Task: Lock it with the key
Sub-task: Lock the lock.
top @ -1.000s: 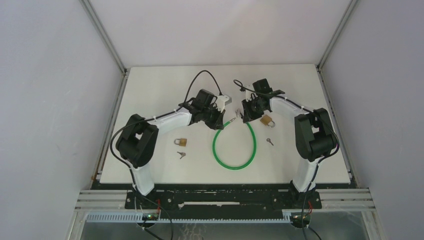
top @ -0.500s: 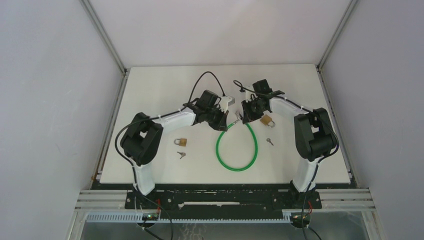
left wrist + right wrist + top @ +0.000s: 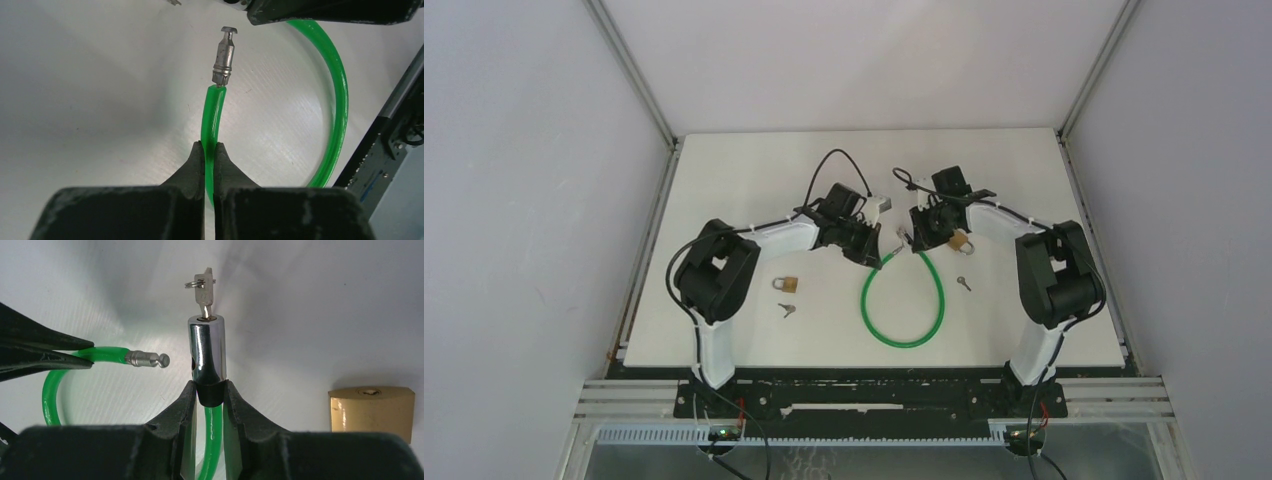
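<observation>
**mk:** quick q: where's everything rn, going L to R?

**rolo:** far L on the table [image 3: 724,180] there's a brass padlock [image 3: 786,284] w/ a small key [image 3: 786,310] just below it, both well apart from the action. Then the left gripper [image 3: 210,150], fingers pinched tight on the green cable [image 3: 212,110], a bit back from its metal pin [image 3: 224,55]. So the pin sticks out free ahead of the tips.

**mk:** and the lock itself?

**rolo:** mid-table, between the two wrists. The right gripper [image 3: 209,390] is clamped on the black collar at the foot of the chrome lock barrel [image 3: 206,350]. The barrel points away from the tips, w/ the key [image 3: 204,290] sat in its far end. Just R of that is a second brass padlock [image 3: 371,407] lying flat, not involved, and a loose key [image 3: 964,283] sits nearer the arm bases.

**mk:** so what does the next move hinge on?

**rolo:** imo the gap. From the right wrist cam the pin lies L of the barrel, near but not touching. Its long axis runs crosswise to the barrel's, head aimed at the dark side hole and roughly level w/ it. The left arm carries the pin, so it's the one to close the gap, pushing straight along the pin's axis toward the R. Any tilt and it prob hits chrome instead of the hole. The key turn comes after that — and neither gripper is free for it rn.
</observation>
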Tool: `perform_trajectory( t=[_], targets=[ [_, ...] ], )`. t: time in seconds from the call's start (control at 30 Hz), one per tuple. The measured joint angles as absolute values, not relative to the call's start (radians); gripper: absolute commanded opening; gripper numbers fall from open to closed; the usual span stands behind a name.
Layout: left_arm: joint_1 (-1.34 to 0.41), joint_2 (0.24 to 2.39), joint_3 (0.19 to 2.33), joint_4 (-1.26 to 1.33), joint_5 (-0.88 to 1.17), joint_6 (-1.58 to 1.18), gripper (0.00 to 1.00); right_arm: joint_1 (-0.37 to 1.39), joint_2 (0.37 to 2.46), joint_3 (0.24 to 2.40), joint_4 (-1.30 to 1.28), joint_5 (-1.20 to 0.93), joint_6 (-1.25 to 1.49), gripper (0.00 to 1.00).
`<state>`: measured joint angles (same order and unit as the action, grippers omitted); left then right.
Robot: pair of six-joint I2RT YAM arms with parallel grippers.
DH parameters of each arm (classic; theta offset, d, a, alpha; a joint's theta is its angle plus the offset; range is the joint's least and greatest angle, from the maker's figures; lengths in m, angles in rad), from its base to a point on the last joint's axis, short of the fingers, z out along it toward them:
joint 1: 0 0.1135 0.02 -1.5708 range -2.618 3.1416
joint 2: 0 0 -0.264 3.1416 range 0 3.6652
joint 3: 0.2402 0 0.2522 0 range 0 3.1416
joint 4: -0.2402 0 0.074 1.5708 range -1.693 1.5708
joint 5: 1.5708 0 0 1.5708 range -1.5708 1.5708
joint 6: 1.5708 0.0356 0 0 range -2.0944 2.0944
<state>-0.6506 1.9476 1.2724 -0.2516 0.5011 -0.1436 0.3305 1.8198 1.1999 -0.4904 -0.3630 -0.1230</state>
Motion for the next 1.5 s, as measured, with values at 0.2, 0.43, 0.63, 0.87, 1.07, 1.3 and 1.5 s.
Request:
perform_trajectory(
  t=[0.2,0.43,0.63,0.87,1.07,1.3,1.5],
  targets=[
    [-0.619,1.954,1.274,-0.247,0.566,-0.191,0.00,0.343,1.769,1.171,-0.462,-0.325,-0.123,0.00],
    [-0.605,1.977,1.293,-0.222,0.642,-0.249,0.00,0.372,1.740,1.148,-0.418,-0.281,-0.127,0.00],
    [-0.589,1.979,1.293,-0.192,0.687,-0.299,0.00,0.393,1.725,1.117,-0.389,-0.245,-0.138,0.00],
    [-0.562,1.993,1.293,-0.165,0.715,-0.345,0.00,0.402,1.722,1.104,-0.365,-0.223,-0.152,0.00],
    [-0.561,2.009,1.293,-0.165,0.728,-0.364,0.00,0.402,1.715,1.101,-0.351,-0.211,-0.155,0.00],
    [-0.561,2.011,1.293,-0.165,0.742,-0.384,0.00,0.404,1.713,1.100,-0.348,-0.210,-0.158,0.00],
    [-0.560,2.013,1.293,-0.164,0.748,-0.396,0.00,0.408,1.713,1.100,-0.348,-0.207,-0.166,0.00]
  ],
)
